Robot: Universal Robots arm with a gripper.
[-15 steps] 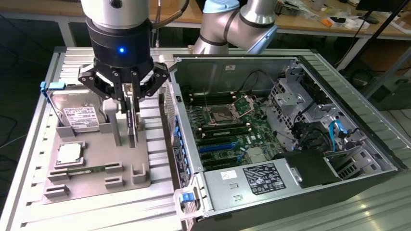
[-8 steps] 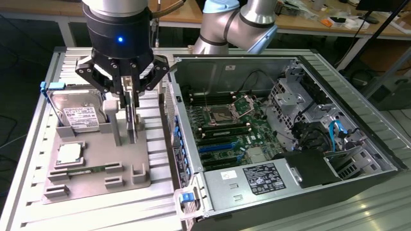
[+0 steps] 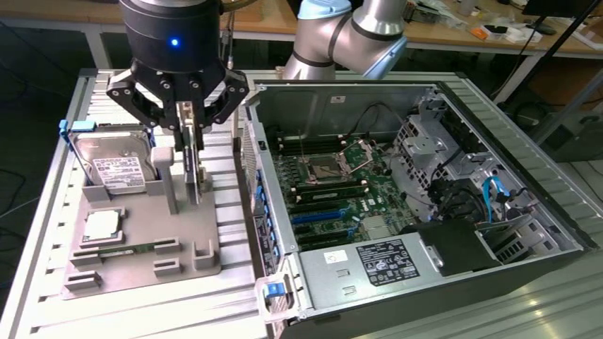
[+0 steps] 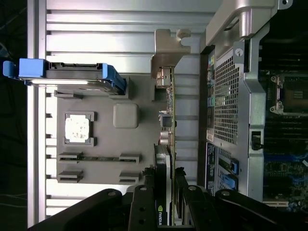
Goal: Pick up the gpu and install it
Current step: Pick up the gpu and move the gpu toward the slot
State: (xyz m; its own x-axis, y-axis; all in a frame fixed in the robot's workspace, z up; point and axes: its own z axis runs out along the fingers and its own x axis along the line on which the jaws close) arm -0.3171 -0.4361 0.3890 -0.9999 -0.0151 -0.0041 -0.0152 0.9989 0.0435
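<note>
The grey moulded plastic tray (image 3: 132, 272) sits on the ribbed aluminium counter (image 3: 151, 314) at the exterior view's left and carries parts in its slots. A silver boxy hard drive (image 3: 115, 169) with a white label and a blue side rail leans at its upper end. Lower down lie a square metal-lidded processor (image 3: 102, 224) and a slim green memory stick (image 3: 123, 248). The gpu (image 3: 195, 166), a thin flat dark card with a silvery bracket, hangs on edge above the tray's upright holder, on the side nearest the case. The black claw (image 3: 191, 123) hangs in the upper left and pinches the card's top edge, one finger on each face. At the exterior view's right, an open black steel computer case (image 3: 320, 99) lies on its side, holding a green motherboard (image 3: 325, 194) and a silver power supply box (image 3: 377, 263).
</note>
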